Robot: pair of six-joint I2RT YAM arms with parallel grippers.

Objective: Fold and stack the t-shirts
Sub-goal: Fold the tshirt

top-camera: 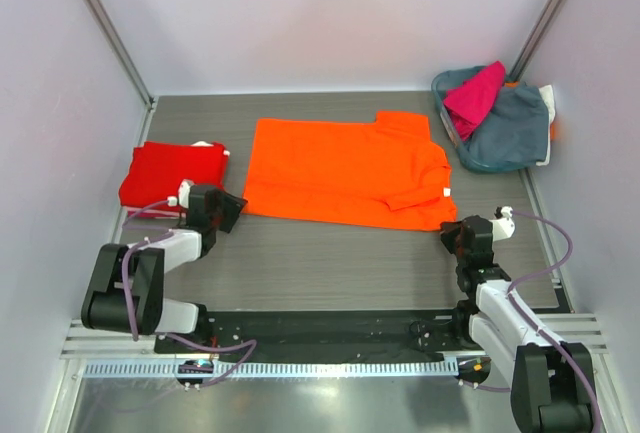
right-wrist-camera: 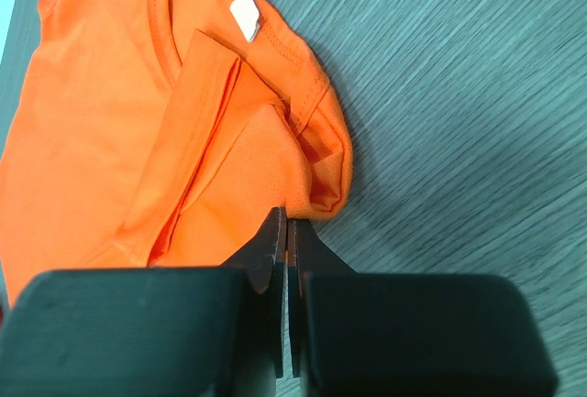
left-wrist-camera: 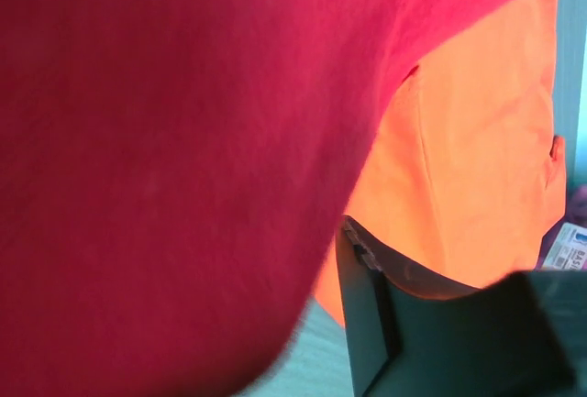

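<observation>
The orange t-shirt [top-camera: 340,173] lies spread flat across the middle of the grey wood-grain table [top-camera: 330,263], its neck end toward the right, where a small white label [right-wrist-camera: 244,12] shows inside the collar. A sleeve is folded in over the body there, and the cloth bunches a little at the near-right corner. To its left, close by, the red t-shirt [top-camera: 165,173] sits as a folded pad by the left wall. The magenta t-shirt [top-camera: 475,93] is heaped in a blue-grey bin [top-camera: 510,133] at the far right corner, well apart from the other two. The left gripper [top-camera: 232,211] hangs low between the red pad's near-right corner and the orange shirt's near-left corner. Its wrist camera is filled with red cloth very close to the lens, with orange beyond and only one dark finger [left-wrist-camera: 362,324] in sight, so how wide the jaws stand, and whether they have any cloth, cannot be told. The right gripper [right-wrist-camera: 285,225] is at the orange shirt's bunched near-right corner with its jaws pressed together, tips right at the fabric's edge. Whether a thin fold is pinched between them cannot be made out.
</observation>
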